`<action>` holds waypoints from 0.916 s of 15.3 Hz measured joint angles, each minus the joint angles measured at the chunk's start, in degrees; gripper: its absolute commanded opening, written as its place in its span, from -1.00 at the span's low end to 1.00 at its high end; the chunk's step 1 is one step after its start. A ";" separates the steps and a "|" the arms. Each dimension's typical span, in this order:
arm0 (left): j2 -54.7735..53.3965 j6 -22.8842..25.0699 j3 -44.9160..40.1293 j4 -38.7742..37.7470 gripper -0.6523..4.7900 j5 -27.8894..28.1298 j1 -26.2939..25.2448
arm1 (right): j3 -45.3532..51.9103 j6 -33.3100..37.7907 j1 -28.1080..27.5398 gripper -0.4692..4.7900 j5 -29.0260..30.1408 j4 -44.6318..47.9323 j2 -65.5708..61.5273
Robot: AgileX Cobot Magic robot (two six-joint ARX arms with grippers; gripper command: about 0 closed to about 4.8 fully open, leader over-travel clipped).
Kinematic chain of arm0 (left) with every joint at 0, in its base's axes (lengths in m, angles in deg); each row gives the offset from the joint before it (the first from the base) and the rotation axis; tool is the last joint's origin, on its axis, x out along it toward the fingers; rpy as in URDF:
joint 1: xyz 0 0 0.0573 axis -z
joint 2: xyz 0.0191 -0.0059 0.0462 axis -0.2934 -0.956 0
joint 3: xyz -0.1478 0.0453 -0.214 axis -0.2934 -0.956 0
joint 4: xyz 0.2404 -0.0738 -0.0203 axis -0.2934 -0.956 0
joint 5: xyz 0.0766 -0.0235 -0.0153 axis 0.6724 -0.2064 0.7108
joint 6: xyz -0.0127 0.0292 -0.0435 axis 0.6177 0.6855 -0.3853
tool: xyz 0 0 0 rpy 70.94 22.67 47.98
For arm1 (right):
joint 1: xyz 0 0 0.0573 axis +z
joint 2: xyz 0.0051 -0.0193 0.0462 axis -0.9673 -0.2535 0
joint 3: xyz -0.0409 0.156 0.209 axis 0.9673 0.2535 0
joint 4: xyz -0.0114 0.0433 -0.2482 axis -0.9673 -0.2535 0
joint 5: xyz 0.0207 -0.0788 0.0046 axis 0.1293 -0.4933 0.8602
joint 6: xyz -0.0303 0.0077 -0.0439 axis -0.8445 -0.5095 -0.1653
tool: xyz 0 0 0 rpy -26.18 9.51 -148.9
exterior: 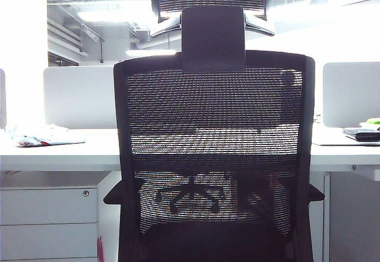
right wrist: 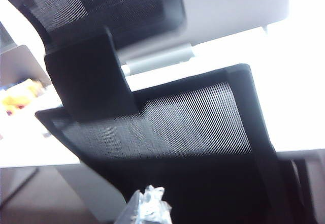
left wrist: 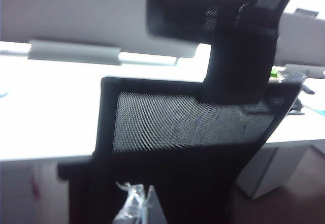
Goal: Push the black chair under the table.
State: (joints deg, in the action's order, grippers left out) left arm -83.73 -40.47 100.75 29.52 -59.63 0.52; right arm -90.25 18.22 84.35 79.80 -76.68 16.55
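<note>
Approach phase: facing black chair [exterior: 214, 155] backrest before table [exterior: 53, 152]. Left fingers [left wrist: 137, 209], right fingers [right wrist: 147, 209] nearing mesh, aperture indeterminable. Next requiring level, even forward pushing.

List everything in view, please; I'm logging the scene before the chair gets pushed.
black chair: one, black mesh, centre, facing the desk
table: one, white, behind the chair
drawer cabinet: one, pale grey, under the table, left
divider panels: grey, upright behind the table
crumpled wrapper: one, pale, on the table, left
dark flat object: one, on the table, right
left gripper: behind the backrest, state unclear
right gripper: likewise
</note>
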 measured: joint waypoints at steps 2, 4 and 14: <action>7.63 -0.81 -3.72 -3.80 -0.78 0.63 -0.02 | 3.72 -0.04 -0.07 -0.80 -0.11 -5.62 8.79; 14.53 -0.79 -5.29 -8.37 -0.78 0.61 -0.02 | 5.73 -0.17 -0.04 -0.70 -0.83 -8.74 16.04; 23.80 -0.79 -5.27 -19.80 -0.78 0.50 -0.07 | 6.08 -0.17 -0.13 -0.70 -4.02 -25.62 35.65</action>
State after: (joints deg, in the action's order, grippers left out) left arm -59.93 -41.26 95.48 9.72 -59.13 0.46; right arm -84.17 18.05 84.22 75.78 -102.29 52.20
